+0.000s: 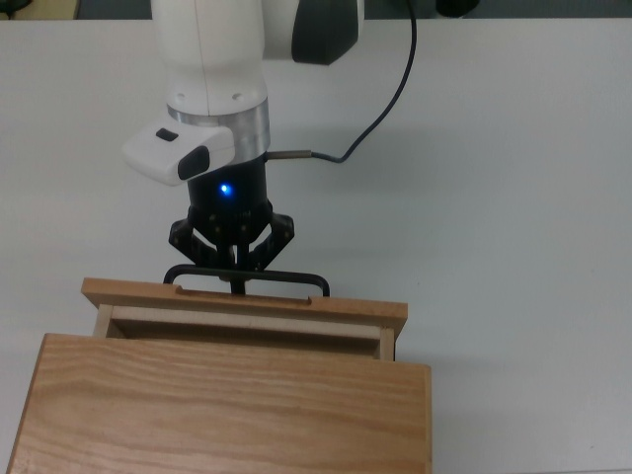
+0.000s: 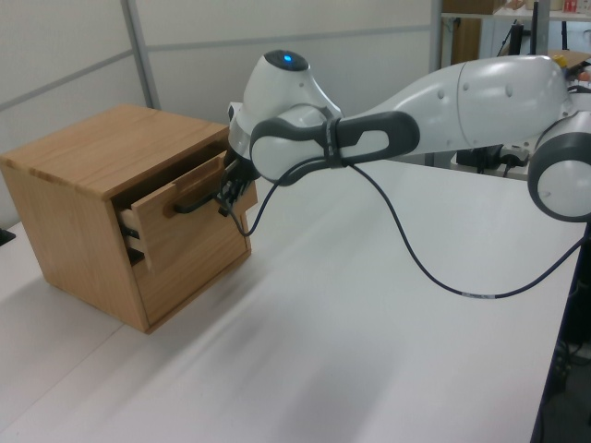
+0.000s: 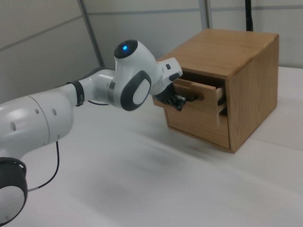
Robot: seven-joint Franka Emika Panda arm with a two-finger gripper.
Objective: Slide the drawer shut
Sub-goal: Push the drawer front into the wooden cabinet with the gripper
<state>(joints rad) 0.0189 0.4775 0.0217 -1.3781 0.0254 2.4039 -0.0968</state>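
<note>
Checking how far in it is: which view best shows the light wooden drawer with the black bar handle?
Top view: the light wooden drawer shows a narrow strip out. Left view shows its front slanted; right view partly hides it behind the arm.
</note>
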